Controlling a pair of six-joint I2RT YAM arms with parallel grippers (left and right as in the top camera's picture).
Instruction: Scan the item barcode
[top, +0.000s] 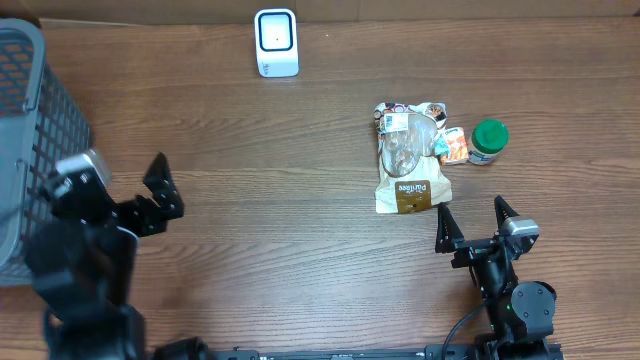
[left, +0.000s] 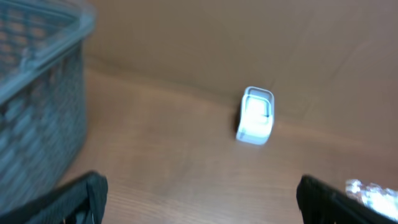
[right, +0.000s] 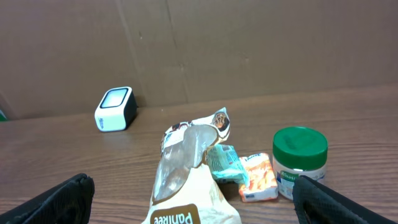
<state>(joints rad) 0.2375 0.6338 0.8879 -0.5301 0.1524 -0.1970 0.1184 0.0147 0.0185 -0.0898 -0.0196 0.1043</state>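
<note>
My right tool, fingers spread and empty, sits just in front of the brown-and-clear plastic snack bag, whose long axis points away toward the counter's far edge.

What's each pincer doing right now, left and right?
Left pincer: open, holding nothing, beside the basket.
Right pincer: open, holding nothing, just short of the snack bag.

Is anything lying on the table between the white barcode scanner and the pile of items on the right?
No. In the overhead view, only bare wood separates the scanner from the snack bag; the right wrist view shows the same gap.
</note>
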